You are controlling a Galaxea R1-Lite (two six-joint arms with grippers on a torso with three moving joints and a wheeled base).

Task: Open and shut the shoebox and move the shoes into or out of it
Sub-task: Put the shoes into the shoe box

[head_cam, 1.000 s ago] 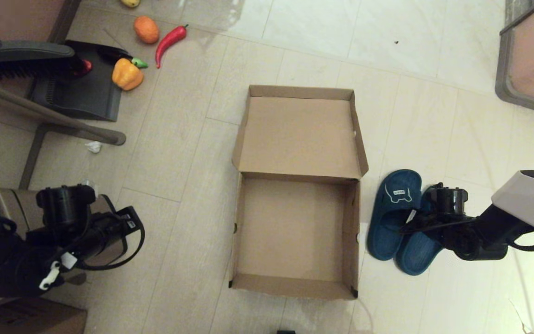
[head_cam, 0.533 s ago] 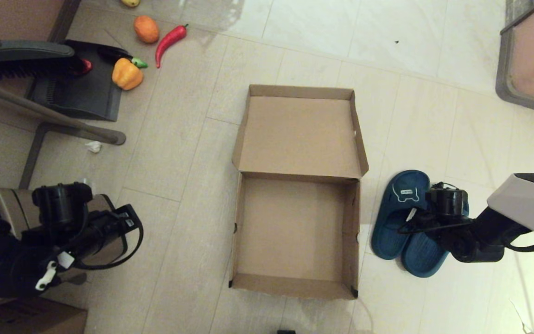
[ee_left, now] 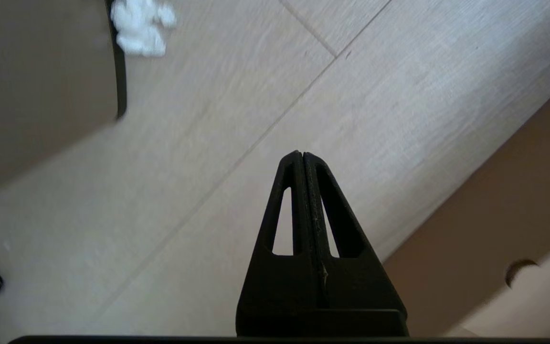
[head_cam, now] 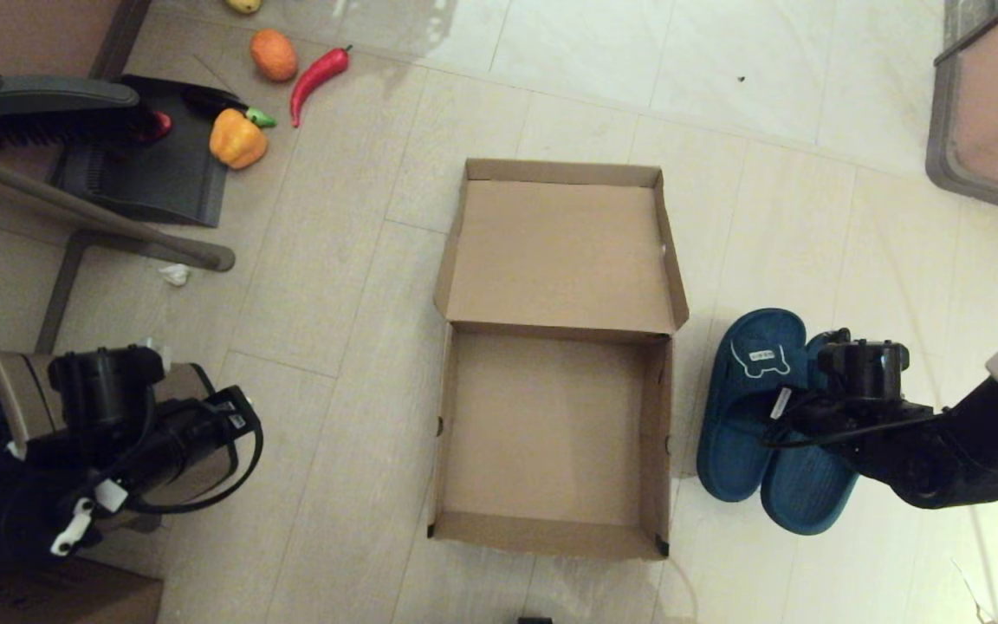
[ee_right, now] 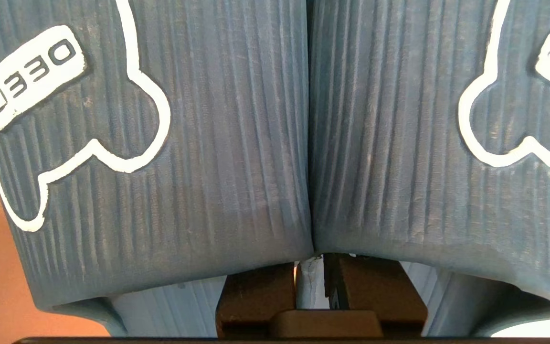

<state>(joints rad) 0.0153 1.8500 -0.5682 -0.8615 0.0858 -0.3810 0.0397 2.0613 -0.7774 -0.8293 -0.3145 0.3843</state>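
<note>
The brown shoebox (head_cam: pixel 441 433) stands open on the floor in the middle. Its inside is bare and its lid (head_cam: pixel 561 251) is folded back on the far side. Just right of it, the two teal-blue shoes (head_cam: pixel 746 407) are pressed side by side. My right gripper (ee_right: pixel 311 282) reaches under their straps (ee_right: pixel 184 143) and is shut on the touching inner edges of both; its fingertips are hidden beneath them. My left gripper (ee_left: pixel 302 155) is shut on nothing, low at the left over bare floor.
A dustpan (head_cam: pixel 152 165), a brush (head_cam: pixel 40 108) and toy vegetables (head_cam: pixel 239 139) lie at the far left. A brown bin (head_cam: pixel 22 390) sits under my left arm (head_cam: pixel 118 433), with a cardboard box (head_cam: pixel 48 594) nearer. A furniture corner (head_cam: pixel 993 113) stands at the far right.
My right arm has shifted slightly to the right with both shoes in its grip, and they look a little larger, as if raised. The left arm has barely moved.
</note>
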